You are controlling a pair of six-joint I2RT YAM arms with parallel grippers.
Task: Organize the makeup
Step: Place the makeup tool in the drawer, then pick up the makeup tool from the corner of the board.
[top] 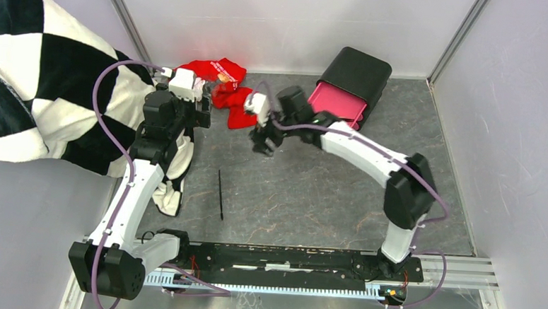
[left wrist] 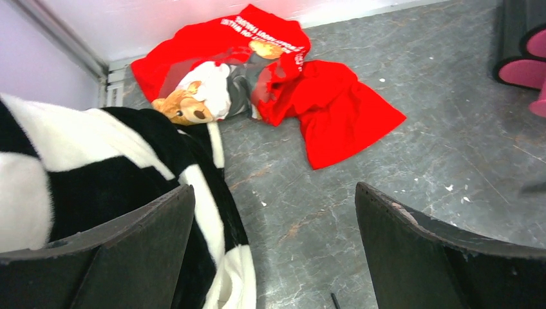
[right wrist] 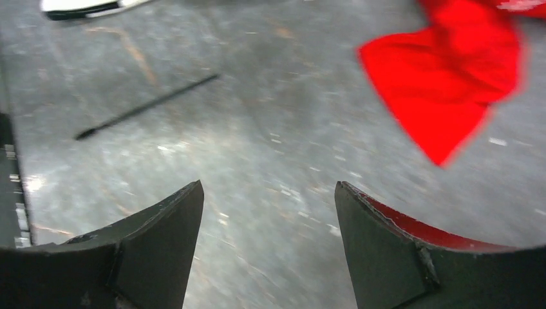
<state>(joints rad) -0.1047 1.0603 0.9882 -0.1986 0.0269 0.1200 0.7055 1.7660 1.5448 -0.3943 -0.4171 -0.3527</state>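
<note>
A thin black pencil (top: 220,193) lies alone on the grey floor at mid-left; it also shows in the right wrist view (right wrist: 145,107), far left of the jaws. The other makeup items are out of view. My left gripper (top: 202,102) is open and empty, hovering beside the checkered blanket and near the red cloth; in its own view (left wrist: 275,222) bare floor and the blanket's edge lie between the jaws. My right gripper (top: 263,141) is open and empty above the bare floor, just below the red cloth; its own view (right wrist: 268,219) shows blurred floor between the jaws.
A red cloth (top: 226,87) with a bear print (left wrist: 193,103) lies at the back. A black-and-white checkered blanket (top: 42,71) covers the left side. A black box with pink drawers (top: 351,84) lies at the back right. Grey walls enclose the floor.
</note>
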